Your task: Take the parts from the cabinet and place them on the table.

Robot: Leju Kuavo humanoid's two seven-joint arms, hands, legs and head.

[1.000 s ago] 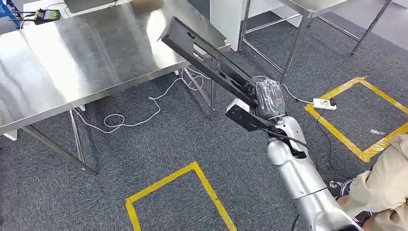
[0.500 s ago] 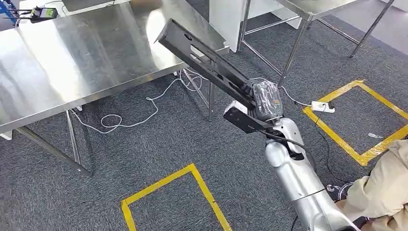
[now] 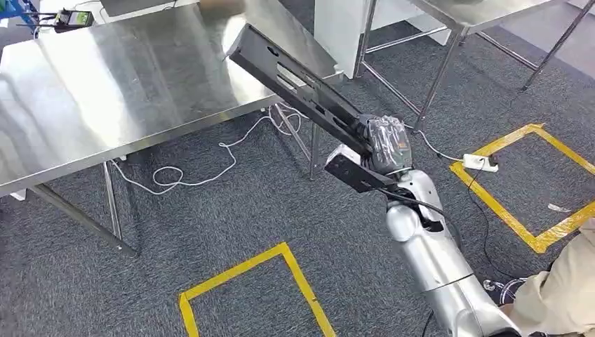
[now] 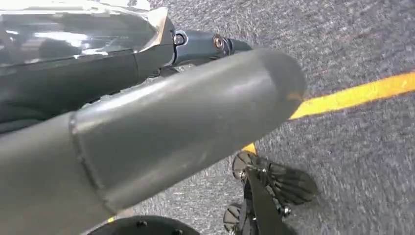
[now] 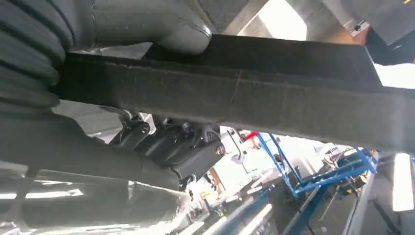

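A long black metal bracket with slotted cut-outs (image 3: 302,88) is held in the air by the right hand (image 3: 388,144), which grips it near its lower end; the long stretch slants up and away so that its far end hangs above the near corner of the shiny stainless-steel table (image 3: 105,91). In the right wrist view the thick grey thumb presses on one face of the black bar (image 5: 254,83) and the darker fingers (image 5: 181,149) curl around the other side. The left hand (image 4: 161,117) hangs over the grey carpet floor (image 4: 352,44), fingers lying straight and together, holding nothing. On the carpet lie yellow tape squares (image 3: 245,281), a loose white cable (image 3: 203,172) under the table and a white power strip (image 3: 480,163). A beige sleeve (image 3: 561,295) of a person shows beside the silver right arm.
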